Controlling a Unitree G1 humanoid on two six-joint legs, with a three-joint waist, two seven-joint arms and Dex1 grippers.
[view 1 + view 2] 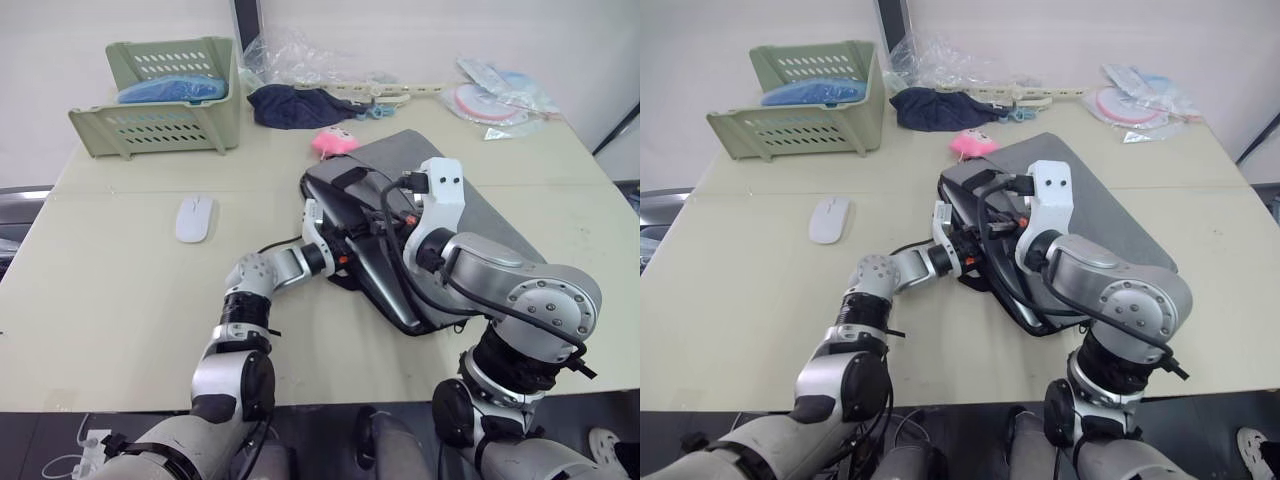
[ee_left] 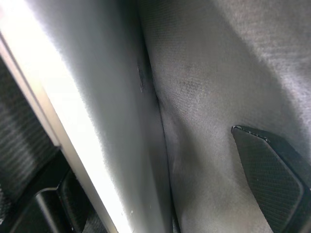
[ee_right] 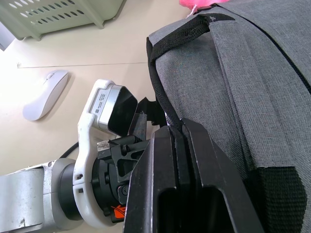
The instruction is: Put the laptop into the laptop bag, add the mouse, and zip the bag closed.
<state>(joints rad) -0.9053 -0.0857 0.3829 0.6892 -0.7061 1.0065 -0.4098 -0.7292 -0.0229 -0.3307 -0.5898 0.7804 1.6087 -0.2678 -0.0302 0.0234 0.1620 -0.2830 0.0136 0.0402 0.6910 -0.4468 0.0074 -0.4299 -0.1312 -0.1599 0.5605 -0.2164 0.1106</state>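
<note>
The grey laptop bag [image 1: 480, 225] lies flat at the table's centre right, its mouth gaping toward me. A silver edge of the laptop [image 1: 398, 316] shows inside that mouth. My left gripper [image 1: 338, 245] reaches into the opening. In the left wrist view its fingers [image 2: 274, 179] stand apart, open, with the laptop's smooth side [image 2: 112, 121] and the bag's lining [image 2: 218, 77] between them. My right gripper [image 3: 178, 135] is shut on the bag's black edge [image 3: 163, 102] at the upper lip of the mouth. The white mouse [image 1: 195, 217] rests on the table left of the bag, apart from both grippers.
A pink plush toy [image 1: 335, 141] touches the bag's far corner. A green basket [image 1: 165, 95] stands at the back left, a dark cloth [image 1: 295, 105] and plastic bags [image 1: 500, 100] along the back edge. Bare tabletop [image 1: 120, 290] lies around the mouse.
</note>
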